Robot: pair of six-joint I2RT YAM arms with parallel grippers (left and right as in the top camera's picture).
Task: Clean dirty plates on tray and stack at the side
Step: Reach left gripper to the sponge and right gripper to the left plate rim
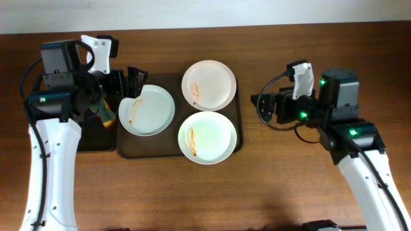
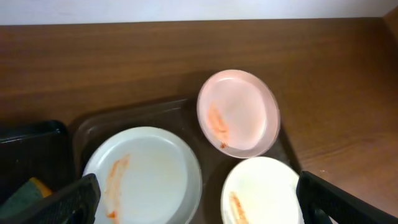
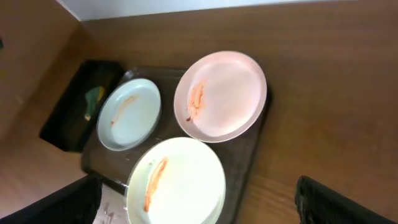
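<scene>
three smeared plates (image 1: 209, 83) lie on the tray (image 1: 144, 147) at centre, with left gripper (image 1: 136, 86) by the leftmost rim and right gripper (image 1: 258, 108) at right both spread and empty, so i'd fetch the far-left sponge (image 1: 104, 113) first, then wipe along each smear.

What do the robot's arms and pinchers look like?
The left arm and right arm are long white tubes with black joints, little green lights and looping black cables. The left gripper and right gripper have black fingers, with a white piece on top.
</scene>
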